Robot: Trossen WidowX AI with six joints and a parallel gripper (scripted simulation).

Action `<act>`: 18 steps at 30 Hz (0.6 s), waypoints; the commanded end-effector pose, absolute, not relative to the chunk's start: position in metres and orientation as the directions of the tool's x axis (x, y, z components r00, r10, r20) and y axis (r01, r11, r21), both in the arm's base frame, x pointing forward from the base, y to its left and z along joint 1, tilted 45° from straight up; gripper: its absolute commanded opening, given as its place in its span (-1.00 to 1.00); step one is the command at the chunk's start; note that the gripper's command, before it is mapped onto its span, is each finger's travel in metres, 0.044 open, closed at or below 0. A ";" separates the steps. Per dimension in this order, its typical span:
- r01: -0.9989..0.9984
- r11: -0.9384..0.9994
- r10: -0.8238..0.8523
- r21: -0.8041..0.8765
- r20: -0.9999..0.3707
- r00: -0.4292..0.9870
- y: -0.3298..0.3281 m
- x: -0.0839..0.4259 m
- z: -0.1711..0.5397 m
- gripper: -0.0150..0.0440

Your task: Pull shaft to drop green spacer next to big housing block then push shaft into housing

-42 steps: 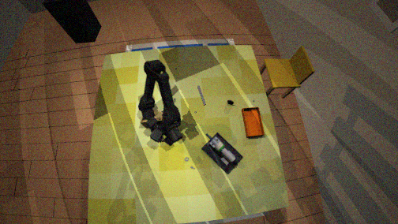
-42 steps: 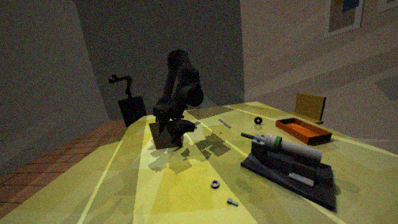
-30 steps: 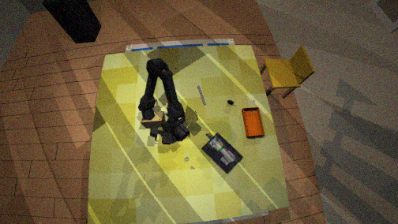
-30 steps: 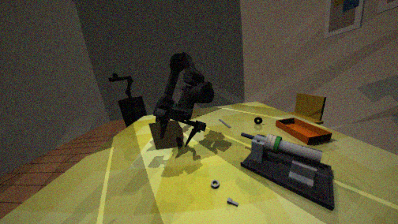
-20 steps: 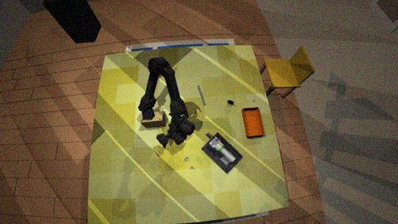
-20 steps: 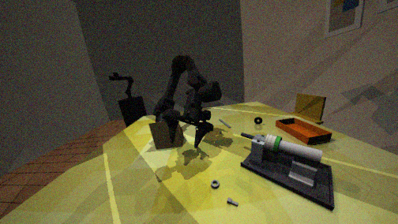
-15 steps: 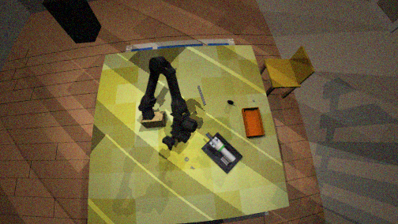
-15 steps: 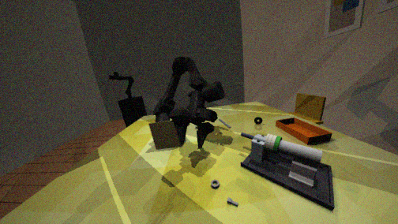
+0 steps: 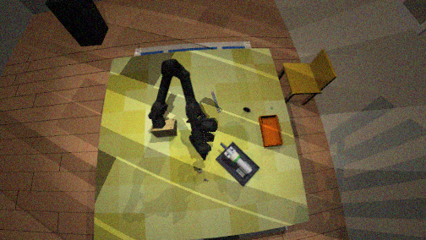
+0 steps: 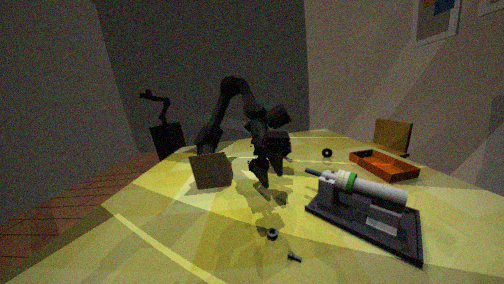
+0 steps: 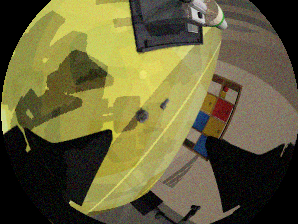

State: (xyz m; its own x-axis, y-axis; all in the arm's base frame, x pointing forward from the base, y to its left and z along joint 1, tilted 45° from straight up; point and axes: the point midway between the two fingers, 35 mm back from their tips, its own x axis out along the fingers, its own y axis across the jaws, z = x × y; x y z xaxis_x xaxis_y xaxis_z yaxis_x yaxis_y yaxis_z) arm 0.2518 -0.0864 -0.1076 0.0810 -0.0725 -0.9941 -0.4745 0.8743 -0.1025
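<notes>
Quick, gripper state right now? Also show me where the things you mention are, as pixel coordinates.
Gripper (image 9: 205,157) (image 10: 273,181) (image 11: 160,139): open, nothing between the fingers, short of the shaft (image 9: 222,144) (image 10: 313,172).

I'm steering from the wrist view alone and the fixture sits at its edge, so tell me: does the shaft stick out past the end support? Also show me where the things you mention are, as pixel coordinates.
Observer: Yes. In the exterior view the blue-gray shaft (image 10: 313,172) pokes out beyond the support, on the side away from the big white housing (image 10: 381,192).
Operator: And where is the green spacer?
Observer: The green spacer (image 9: 236,159) (image 10: 351,182) is up on the shaft line, between the pale spacers (image 10: 343,179) and the housing.
Operator: Anything beyond the fixture that I can't see?
Observer: An orange tray (image 9: 260,132) (image 10: 384,172) lies on the table, apart from the fixture's dark base plate (image 9: 252,173) (image 10: 413,250).
</notes>
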 end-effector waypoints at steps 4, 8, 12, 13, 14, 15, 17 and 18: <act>-0.887 -0.130 -0.054 -0.443 -0.890 0.452 -0.037 0.319 -0.083 1.00; -0.808 -0.356 -0.039 -0.469 -0.857 0.514 -0.027 0.331 -0.076 1.00; -0.697 -0.555 -0.024 -0.455 -0.828 0.560 -0.019 0.340 -0.069 1.00; -0.687 -0.568 -0.023 -0.453 -0.826 0.563 -0.018 0.341 -0.069 1.00; -0.687 -0.568 -0.023 -0.453 -0.826 0.563 -0.018 0.341 -0.069 1.00; -0.687 -0.568 -0.023 -0.453 -0.826 0.563 -0.018 0.341 -0.069 1.00; -0.687 -0.568 -0.023 -0.453 -0.826 0.563 -0.018 0.341 -0.069 1.00; -0.687 -0.568 -0.023 -0.453 -0.826 0.563 -0.018 0.341 -0.069 1.00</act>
State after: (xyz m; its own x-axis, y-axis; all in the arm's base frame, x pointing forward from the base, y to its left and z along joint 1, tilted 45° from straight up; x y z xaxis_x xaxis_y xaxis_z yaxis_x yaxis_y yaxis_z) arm 0.3217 -0.0494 -0.0858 0.4214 -0.0782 -0.9035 -0.9068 -0.0203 -0.4212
